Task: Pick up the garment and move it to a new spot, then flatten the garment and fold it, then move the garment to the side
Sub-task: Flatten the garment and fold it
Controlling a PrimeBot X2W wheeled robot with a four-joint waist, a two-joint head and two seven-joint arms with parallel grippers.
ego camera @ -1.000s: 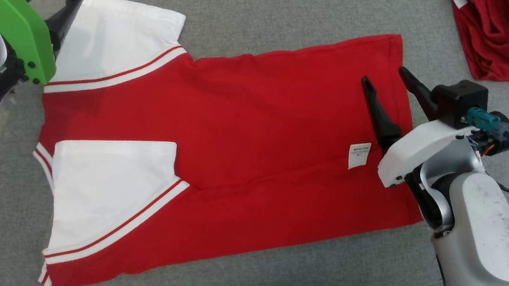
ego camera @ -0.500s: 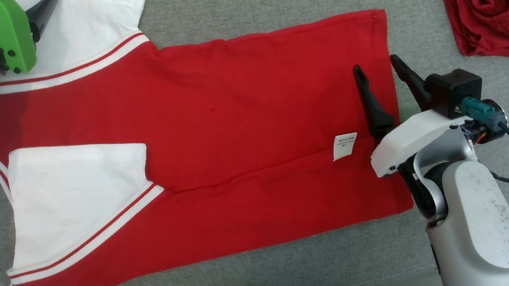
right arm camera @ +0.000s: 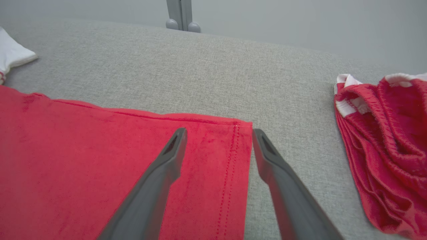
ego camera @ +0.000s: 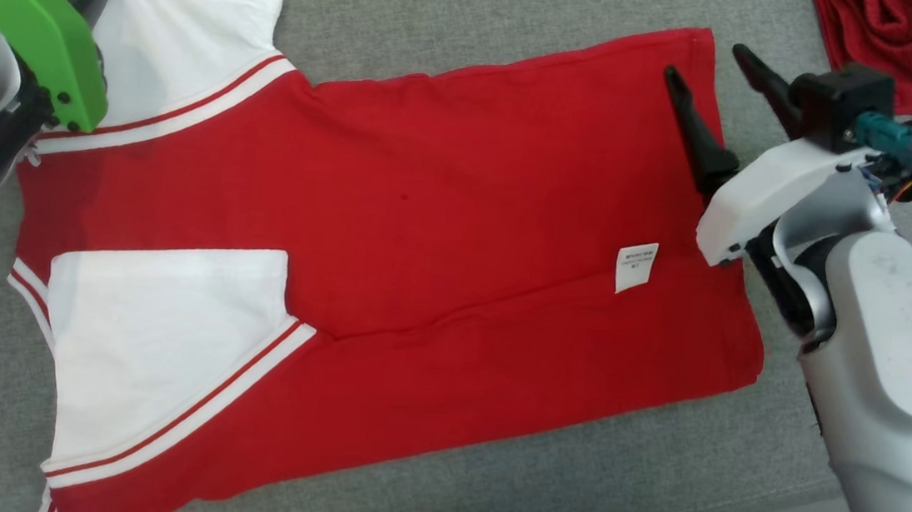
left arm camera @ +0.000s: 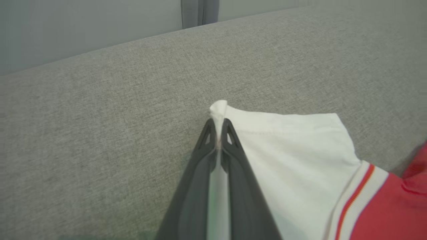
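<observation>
Garment (ego camera: 444,205) sleeve edge between left fingers (left arm camera: 195,186)

even, soft daylight; faint shadows; wrist views perhaps slightly soft-edged.

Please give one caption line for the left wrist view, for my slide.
The left gripper pinches the garment by a white sleeve corner, on the grey surface.

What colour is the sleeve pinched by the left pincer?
The sleeve is white, with a red stripe at its seam; clearest in the left wrist view.
</observation>
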